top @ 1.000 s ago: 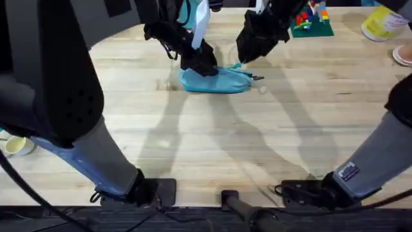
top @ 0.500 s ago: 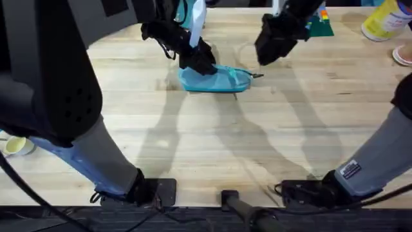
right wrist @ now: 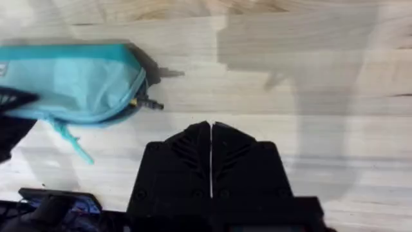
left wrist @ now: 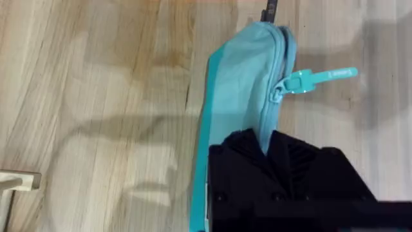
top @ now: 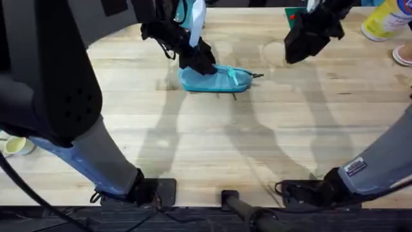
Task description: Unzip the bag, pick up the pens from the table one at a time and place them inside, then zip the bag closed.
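The bag [top: 215, 79] lay far back on the desk [top: 212, 142], the left claw [top: 201, 62] clamped on its back edge. The right claw [top: 302, 46] hung well clear, fingers together, bare desk around.

Yellow container with pale label [top: 385, 19]: beyond and to the right of the right claw [top: 299, 50]. Round pink-rimmed item [top: 404, 55]: farther right of the same claw, cut off by the frame. Green flat piece [top: 295, 11]: just behind that claw, mostly hidden. White-and-teal upright object [top: 196, 14]: just behind the left claw [top: 201, 64]. Pale cup [top: 13, 145]: well apart from the left claw, nearer and to its left. Light wooden piece [left wrist: 14, 182]: apart from the left claw, identity unclear.
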Controlling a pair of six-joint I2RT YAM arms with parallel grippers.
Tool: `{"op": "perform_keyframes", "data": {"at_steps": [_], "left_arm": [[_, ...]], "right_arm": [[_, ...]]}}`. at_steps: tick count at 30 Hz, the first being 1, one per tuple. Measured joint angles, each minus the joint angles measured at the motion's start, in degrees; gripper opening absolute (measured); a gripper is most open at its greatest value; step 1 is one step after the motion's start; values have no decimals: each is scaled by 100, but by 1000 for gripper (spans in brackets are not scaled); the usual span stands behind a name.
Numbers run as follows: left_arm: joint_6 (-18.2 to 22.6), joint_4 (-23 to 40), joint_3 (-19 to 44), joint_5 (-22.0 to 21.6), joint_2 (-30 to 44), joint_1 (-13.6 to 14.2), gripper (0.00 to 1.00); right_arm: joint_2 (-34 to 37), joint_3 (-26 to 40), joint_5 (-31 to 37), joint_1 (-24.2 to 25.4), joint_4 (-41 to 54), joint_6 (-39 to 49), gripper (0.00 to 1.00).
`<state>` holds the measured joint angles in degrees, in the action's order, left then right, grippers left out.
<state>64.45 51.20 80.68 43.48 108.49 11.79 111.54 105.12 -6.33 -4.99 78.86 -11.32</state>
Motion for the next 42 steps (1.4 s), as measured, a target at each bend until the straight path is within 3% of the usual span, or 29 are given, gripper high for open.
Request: {"op": "perform_keyframes", "data": {"at_steps": [13,22,24,27,28,35,42], "left_arm": [[-2,0,0,0,0,0,42],[-20,0,0,2,0,-4,42],[-26,0,0,2,0,-4,42],[-47,0,0,2,0,-4,42],[-59,0,0,2,0,-4,42],[-66,0,0,0,0,-4,42],[-66,0,0,1,0,-4,42]], "right_arm": [[-1596,2,11,19,221,454,47],[-2717,-489,11,19,138,584,386],[-3063,-704,11,18,71,598,541],[-3655,-1086,13,-80,-38,611,944],[-3829,-1196,15,-156,-69,624,980],[-4740,-1746,65,-1202,-171,1002,996],[-4775,-1862,249,-1929,-165,1311,996]]}}
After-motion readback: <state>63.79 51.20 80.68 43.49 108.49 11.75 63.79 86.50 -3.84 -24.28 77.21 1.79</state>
